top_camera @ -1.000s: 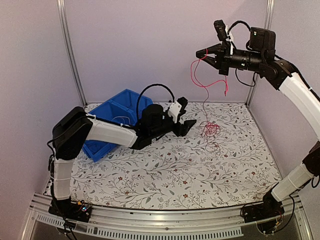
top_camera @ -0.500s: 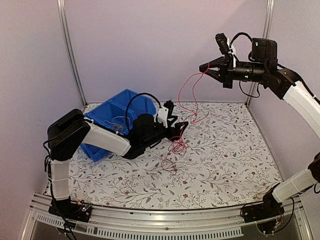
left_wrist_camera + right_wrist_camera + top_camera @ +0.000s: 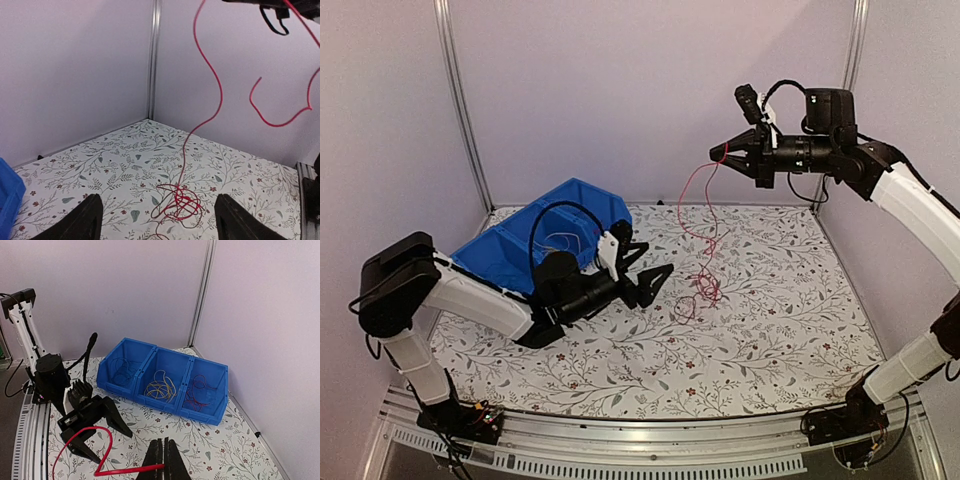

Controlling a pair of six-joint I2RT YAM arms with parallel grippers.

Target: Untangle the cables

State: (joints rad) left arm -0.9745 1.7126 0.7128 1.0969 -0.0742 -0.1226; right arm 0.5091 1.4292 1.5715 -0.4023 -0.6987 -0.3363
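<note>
A red cable (image 3: 697, 205) hangs from my right gripper (image 3: 718, 155), which is shut on it partway along, high above the table's back right. The cable runs down to a small red tangle (image 3: 704, 287) lying on the table. In the right wrist view the shut fingers (image 3: 163, 460) pinch the red cable (image 3: 120, 472). My left gripper (image 3: 647, 265) is open and empty, well above the table just left of the tangle. In the left wrist view the tangle (image 3: 180, 202) lies between and beyond my open gripper (image 3: 159, 225), and the strand (image 3: 212, 75) rises from it.
A blue bin (image 3: 505, 250) with three compartments stands at the back left behind the left arm. In the right wrist view the bin (image 3: 210, 412) holds dark-blue cables (image 3: 120, 371), yellow cables (image 3: 160, 382) and red cables (image 3: 197, 392). Pale lavender walls and metal posts enclose the table.
My left arm has drawn back to the left and nearer, away from the red tangle. My right gripper has come lower and slightly left with the cable. The tangle has shifted on the table.
</note>
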